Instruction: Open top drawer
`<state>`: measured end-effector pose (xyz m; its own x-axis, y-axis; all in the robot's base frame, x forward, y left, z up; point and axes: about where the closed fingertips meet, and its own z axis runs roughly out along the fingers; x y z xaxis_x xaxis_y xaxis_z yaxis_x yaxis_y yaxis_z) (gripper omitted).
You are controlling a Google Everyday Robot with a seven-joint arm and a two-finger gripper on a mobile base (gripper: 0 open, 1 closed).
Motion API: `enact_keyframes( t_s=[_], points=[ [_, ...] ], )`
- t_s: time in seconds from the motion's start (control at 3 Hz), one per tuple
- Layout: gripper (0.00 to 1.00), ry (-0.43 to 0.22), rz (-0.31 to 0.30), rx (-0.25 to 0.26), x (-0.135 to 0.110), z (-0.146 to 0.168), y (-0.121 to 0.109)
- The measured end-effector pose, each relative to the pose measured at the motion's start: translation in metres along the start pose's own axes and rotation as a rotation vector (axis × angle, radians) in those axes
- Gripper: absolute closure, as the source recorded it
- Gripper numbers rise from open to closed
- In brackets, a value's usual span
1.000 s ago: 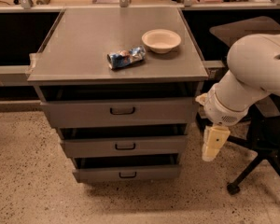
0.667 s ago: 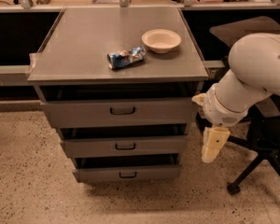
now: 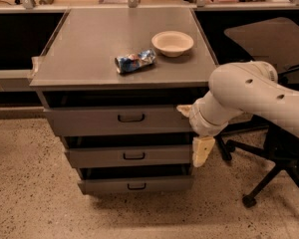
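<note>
The top drawer (image 3: 89, 121) is the widest grey front of the cabinet, with a small dark loop handle (image 3: 131, 117) at its centre, and it stands slightly out under the tabletop. My gripper (image 3: 201, 151) hangs on the white arm (image 3: 249, 96) at the cabinet's right front corner. It is level with the middle drawer (image 3: 104, 157) and to the right of the top drawer's handle, not touching it.
On the grey cabinet top (image 3: 89, 54) lie a blue can and a cream bowl (image 3: 172, 43). The bottom drawer (image 3: 134, 185) sits lowest. A black office chair base (image 3: 269, 176) stands to the right on the speckled floor. Dark shelving runs behind.
My arm and gripper have moved left, from beside the cabinet's right side to its right front corner. The drawers, can and bowl have not moved.
</note>
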<state>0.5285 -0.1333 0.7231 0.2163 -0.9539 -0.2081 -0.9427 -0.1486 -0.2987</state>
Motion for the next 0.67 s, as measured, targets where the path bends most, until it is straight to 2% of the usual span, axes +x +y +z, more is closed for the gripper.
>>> enact_keyframes(
  t_s=[0.33,0.67],
  points=[
    [0.00,0.003,-0.019,0.032,0.001,0.025,-0.028],
    [0.00,0.006,-0.014,0.024,0.006,0.057,-0.061]
  ],
)
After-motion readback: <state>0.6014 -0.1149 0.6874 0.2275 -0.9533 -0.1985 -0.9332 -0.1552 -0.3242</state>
